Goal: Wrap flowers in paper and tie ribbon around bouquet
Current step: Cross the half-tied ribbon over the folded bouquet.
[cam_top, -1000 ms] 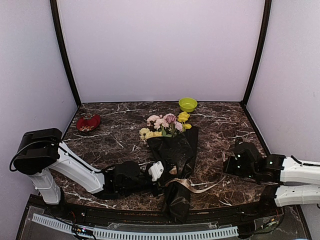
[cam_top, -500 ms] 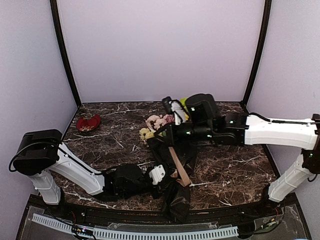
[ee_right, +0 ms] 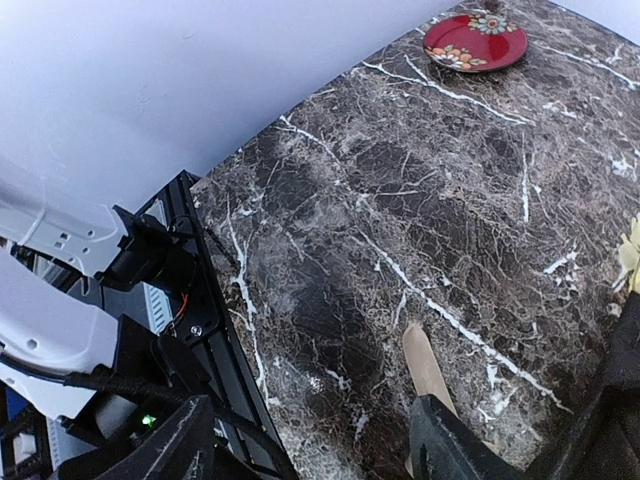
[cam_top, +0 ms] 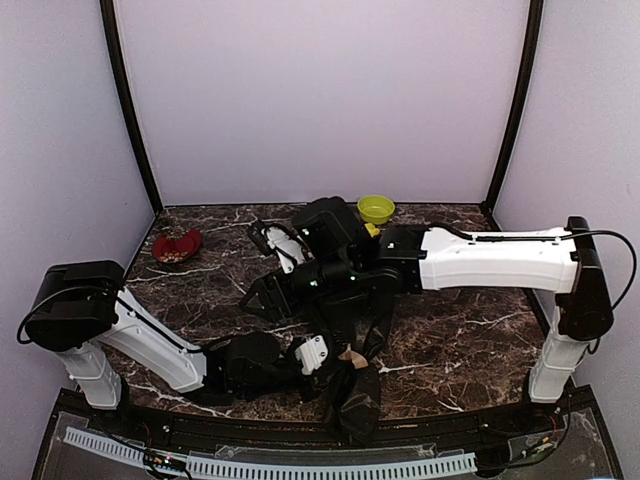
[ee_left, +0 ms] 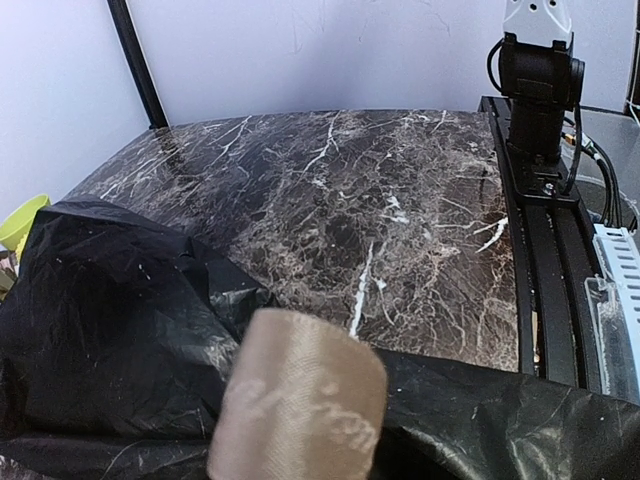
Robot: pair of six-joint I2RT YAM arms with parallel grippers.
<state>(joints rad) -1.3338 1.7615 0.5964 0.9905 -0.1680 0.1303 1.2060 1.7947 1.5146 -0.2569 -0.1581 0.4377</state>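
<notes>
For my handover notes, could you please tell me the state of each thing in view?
Left hand: shut, low beside the bouquet.
Right hand: open, above the table.
Bouquet: lying down, wrapped in black paper, partly under the right arm.
Ribbon: bent over the paper, no knot visible.
Bowl: upright.
Plate: flat on the table.

Ribbon (ee_left: 298, 400) blurred, cut off at btm edge.

Tan ribbon (ee_left: 298, 400) curls over crinkly black paper (ee_left: 110, 320) — marbled table (ee_left: 350, 190) beyond.
</notes>
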